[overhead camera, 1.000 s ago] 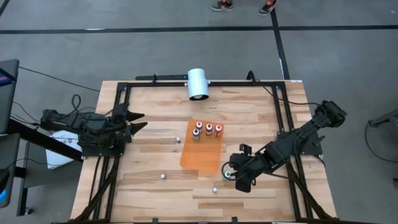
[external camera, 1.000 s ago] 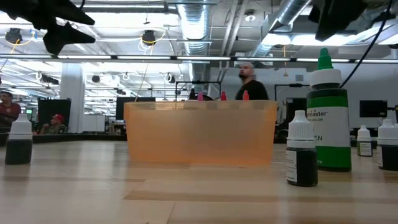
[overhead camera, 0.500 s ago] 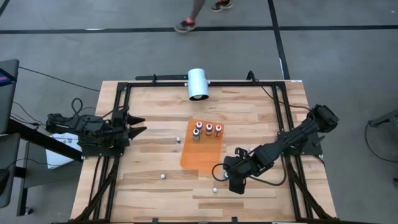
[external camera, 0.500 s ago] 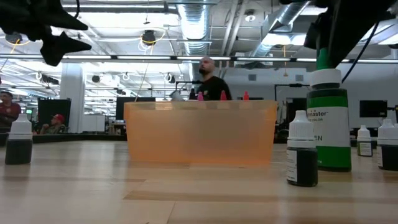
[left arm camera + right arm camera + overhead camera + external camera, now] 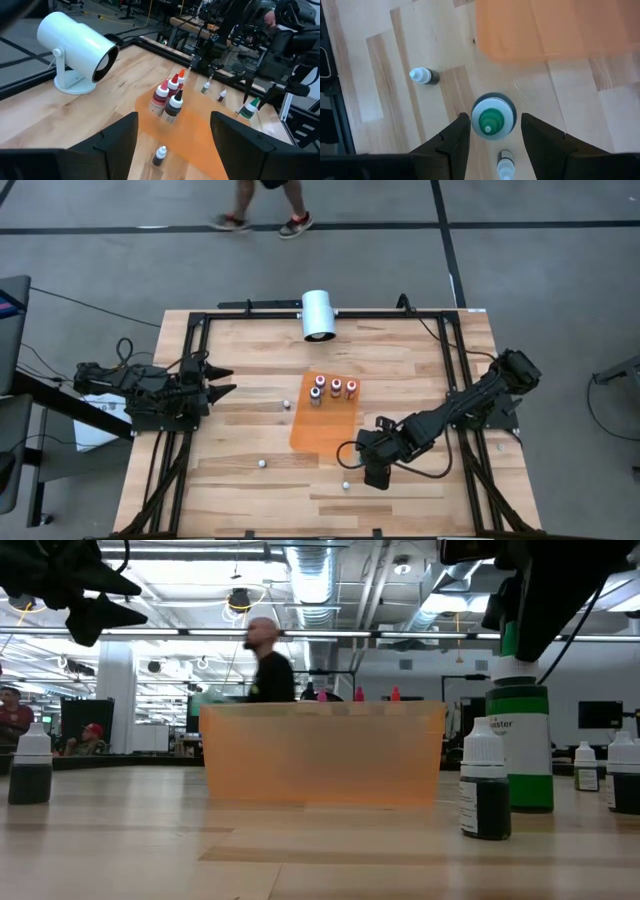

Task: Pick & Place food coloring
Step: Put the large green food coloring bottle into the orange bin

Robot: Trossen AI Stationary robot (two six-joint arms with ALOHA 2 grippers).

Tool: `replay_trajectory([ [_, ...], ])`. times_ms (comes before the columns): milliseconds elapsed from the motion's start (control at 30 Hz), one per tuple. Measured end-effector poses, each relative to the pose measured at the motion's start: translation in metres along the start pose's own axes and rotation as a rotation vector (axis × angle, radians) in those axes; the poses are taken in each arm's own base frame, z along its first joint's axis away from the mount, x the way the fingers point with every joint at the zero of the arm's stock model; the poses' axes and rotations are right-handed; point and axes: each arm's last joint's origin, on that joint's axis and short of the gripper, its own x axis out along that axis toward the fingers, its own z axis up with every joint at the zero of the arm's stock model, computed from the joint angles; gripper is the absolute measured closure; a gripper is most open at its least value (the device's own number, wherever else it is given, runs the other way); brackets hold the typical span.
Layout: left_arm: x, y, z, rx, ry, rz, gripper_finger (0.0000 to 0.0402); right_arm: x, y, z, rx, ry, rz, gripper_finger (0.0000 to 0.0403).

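The green-topped food coloring bottle (image 5: 493, 116) stands upright on the wood just off the orange tray's (image 5: 325, 425) near right corner. It is large in the low view (image 5: 520, 740). My right gripper (image 5: 493, 131) points down over it, open around its top. In the high view the right gripper (image 5: 352, 456) hides the bottle. Four bottles (image 5: 333, 388) stand in the tray's far end. Small loose bottles (image 5: 286, 404) (image 5: 262, 463) (image 5: 346, 485) stand on the table. My left gripper (image 5: 222, 380) hovers open at the table's left side. My right gripper comes from above, pointing down, with one finger (image 5: 462, 125) on each side of the green bottle's white shoulder (image 5: 476, 116), just under the green tip. The bottle is not yet pinched between the two fingers and stays upright. Its base (image 5: 520, 808) seems to sit on the table.
A white cylinder (image 5: 318, 315) lies on its stand at the far edge. A small dark bottle (image 5: 504, 167) stands right beside the green-topped one and another (image 5: 424, 76) a little farther off. More small bottles (image 5: 587, 768) stand near the right edge. A person walks past beyond the table.
My right gripper has moved toward the table's left and come down over the green bottle. In the low view the bottle has shifted a little to the left and turned slightly. My left gripper has come down a little. A person has crossed behind the table.
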Motion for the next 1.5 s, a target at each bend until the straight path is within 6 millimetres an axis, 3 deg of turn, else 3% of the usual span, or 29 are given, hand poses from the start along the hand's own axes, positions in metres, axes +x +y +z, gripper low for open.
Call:
replay_trajectory([
  [367, 0.000, 0.000, 0.000, 0.015, -0.004, 0.002, 0.0161, 0.029, 0.008, 0.003, 0.010, 0.022, 0.026, 0.0238],
  [1500, 0.000, -0.001, 0.000, 0.010, 0.007, -0.026, 0.0161, 0.029, 0.000, 0.008, 0.072, 0.027, 0.029, 0.0227],
])
